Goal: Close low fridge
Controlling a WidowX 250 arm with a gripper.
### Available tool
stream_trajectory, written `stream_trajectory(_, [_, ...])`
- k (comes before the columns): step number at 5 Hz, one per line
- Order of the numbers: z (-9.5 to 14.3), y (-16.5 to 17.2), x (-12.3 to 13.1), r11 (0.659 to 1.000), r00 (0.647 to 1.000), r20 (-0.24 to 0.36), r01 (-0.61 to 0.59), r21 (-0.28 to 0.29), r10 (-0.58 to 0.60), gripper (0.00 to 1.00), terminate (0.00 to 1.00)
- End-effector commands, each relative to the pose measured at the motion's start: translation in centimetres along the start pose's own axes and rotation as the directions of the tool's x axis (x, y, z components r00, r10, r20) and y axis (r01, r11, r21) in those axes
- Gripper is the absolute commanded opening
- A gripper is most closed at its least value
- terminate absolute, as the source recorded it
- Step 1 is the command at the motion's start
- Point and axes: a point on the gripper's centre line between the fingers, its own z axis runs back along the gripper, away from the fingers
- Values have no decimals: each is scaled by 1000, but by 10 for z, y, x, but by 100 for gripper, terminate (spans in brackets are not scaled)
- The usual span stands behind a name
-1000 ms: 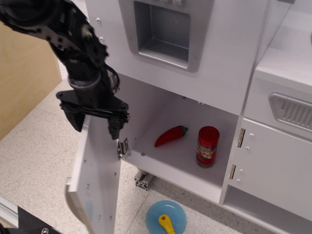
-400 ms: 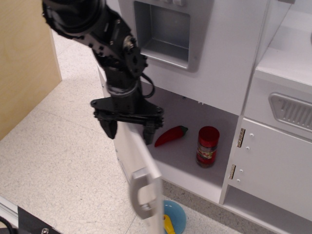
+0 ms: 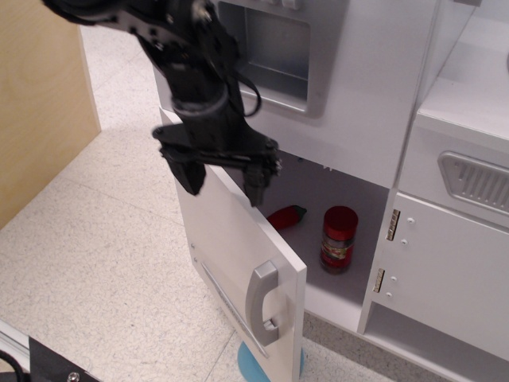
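- Speckled floor (image 3: 95, 239), wood panel (image 3: 40, 95) at left.
- Fridge door (image 3: 238, 255) approx half shut, grey handle (image 3: 262, 302) facing cam.
- Gripper (image 3: 225, 177) straddled door top edge, fingers apart, one per side.
- Inside: red pepper (image 3: 288, 216), spice jar (image 3: 339, 239).

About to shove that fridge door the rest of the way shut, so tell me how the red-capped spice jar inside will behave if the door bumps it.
The spice jar stands upright, taller than wide, so a knock near its cap would probably tip it. Being round, it would likely roll once down. It sits back on the low fridge floor, so the door may well miss it.
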Motion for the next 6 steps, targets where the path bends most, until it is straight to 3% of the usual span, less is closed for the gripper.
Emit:
stream_trajectory(1, [-15, 26, -21, 986, 986, 11, 164, 42, -165, 100, 0])
stream_trajectory(2, [-40, 29, -28, 975, 975, 42, 214, 59, -217, 100, 0])
stream_trajectory(3, [-61, 24, -23, 982, 978, 86, 191, 3, -191, 100, 0])
stream_trajectory(4, [-79, 15, -6, 988, 984, 88, 152, 8, -152, 100, 0])
stream_trajectory(6, [-90, -3, 20, 996, 992, 89, 92, 24, -93, 100, 0])
